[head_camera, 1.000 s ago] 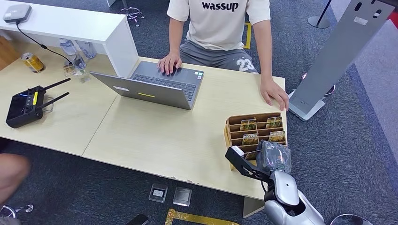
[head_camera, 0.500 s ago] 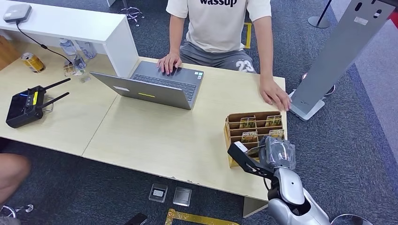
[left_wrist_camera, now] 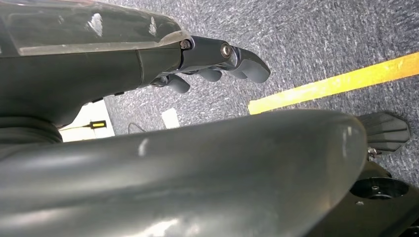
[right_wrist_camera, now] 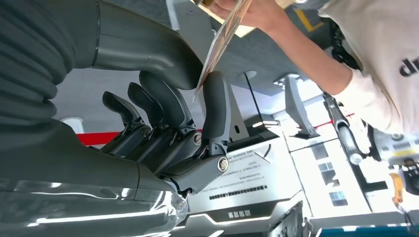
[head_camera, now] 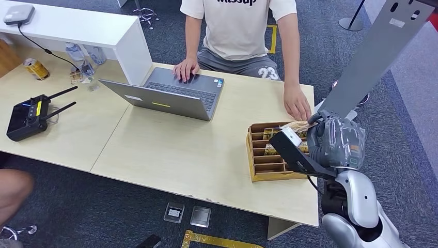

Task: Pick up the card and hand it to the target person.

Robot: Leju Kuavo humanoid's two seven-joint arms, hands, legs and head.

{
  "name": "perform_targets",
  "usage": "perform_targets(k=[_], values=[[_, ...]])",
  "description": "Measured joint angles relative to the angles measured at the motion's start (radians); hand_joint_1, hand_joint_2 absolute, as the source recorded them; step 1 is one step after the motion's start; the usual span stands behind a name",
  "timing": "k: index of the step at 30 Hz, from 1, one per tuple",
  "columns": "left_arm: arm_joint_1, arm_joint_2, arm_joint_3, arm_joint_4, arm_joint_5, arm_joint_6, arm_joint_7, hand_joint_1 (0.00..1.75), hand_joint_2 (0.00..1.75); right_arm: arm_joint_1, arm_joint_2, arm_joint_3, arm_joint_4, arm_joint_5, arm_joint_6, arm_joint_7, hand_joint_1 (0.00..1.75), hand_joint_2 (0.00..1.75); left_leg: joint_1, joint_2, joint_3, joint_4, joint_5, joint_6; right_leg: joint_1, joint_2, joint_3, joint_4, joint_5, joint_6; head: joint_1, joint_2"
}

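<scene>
Head view: right robot hand [head_camera: 337, 140], at 4 o'clock on the desk [head_camera: 196, 150], lifts the card [head_camera: 298, 126] above the card holder [head_camera: 268, 166], toward the person's hand [head_camera: 296, 107].

Left wrist view: left robot hand [left_wrist_camera: 217, 61] hangs empty, fingers loosely curled.

Right wrist view: card [right_wrist_camera: 221, 42] pinched between thumb and finger, near the person's hand [right_wrist_camera: 252, 12]. The thin edge grip might slip if released early.

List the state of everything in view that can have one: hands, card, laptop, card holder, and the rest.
Right hand: pinching the card, raised toward the person.
Card: held, out of the holder.
Left hand: hanging over the carpet, fingers curled, holding nothing.
Laptop: open.
Wooden card holder: cards in its far slots.
Person's hand: flat on the table.
Remote controller: lying flat.
</scene>
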Motion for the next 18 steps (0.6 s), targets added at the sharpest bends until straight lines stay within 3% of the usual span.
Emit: perform_targets(k=[3,8,13,18], values=[[-0.001,0.000,0.000,0.000,0.000,-0.004,0.000,0.00,0.00,-0.012,0.001,-0.008,-0.012,-0.019,-0.038,-0.087,1.64,1.75,0.000,0.000,0.000,0.000,0.000,0.000,0.000,0.000,0.000,0.000,0.000,0.000,-0.001,0.000],[-0.001,0.000,0.000,0.000,-0.006,-0.009,0.001,0.00,0.00,-0.038,0.018,-0.011,0.035,-0.063,-0.147,-0.096,1.64,1.75,0.000,0.000,0.000,0.000,0.000,0.000,0.000,0.000,0.000,0.000,0.000,0.000,0.000,0.000],[-0.004,-0.004,0.000,0.000,-0.014,-0.013,-0.001,0.00,0.00,-0.088,0.067,-0.009,0.195,-0.135,-0.308,-0.085,1.64,1.75,0.000,-0.001,-0.001,0.000,0.000,0.000,0.000,0.000,0.000,0.000,0.000,0.000,0.000,0.000],[-0.005,-0.009,-0.001,0.000,-0.024,-0.016,-0.012,0.00,0.00,-0.134,0.133,-0.001,0.368,-0.161,-0.461,0.002,1.64,1.75,0.000,-0.001,-0.001,0.000,0.000,0.000,0.000,0.000,0.000,0.001,0.000,0.000,0.000,0.000]])
